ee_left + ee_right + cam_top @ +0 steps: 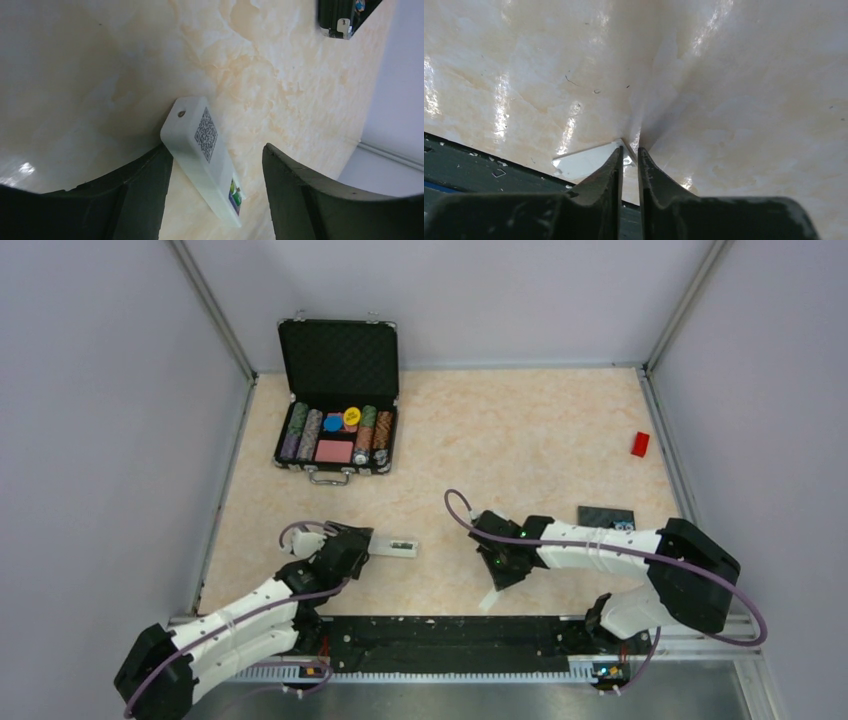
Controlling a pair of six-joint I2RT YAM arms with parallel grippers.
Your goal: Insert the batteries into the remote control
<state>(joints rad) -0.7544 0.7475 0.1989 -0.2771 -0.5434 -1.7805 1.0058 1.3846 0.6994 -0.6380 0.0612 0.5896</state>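
The white remote control [394, 545] lies back-up on the table, a QR label on it [205, 145]. Green and dark purple batteries [235, 192] sit in its recess at the right end. My left gripper [217, 150] is open and straddles the remote; the left finger is close beside it and the right finger stands well apart. The short white cover plate [584, 162] lies by the table's near edge [489, 601]. My right gripper [629, 150] has its jaws almost together around the plate's corner. Whether they pinch it does not show.
An open black case of poker chips [338, 430] stands at the back left, and its corner shows in the left wrist view [345, 20]. A small red block [640, 443] lies at the far right, a dark flat piece [606, 517] near the right arm. A black strip [450, 635] edges the near side.
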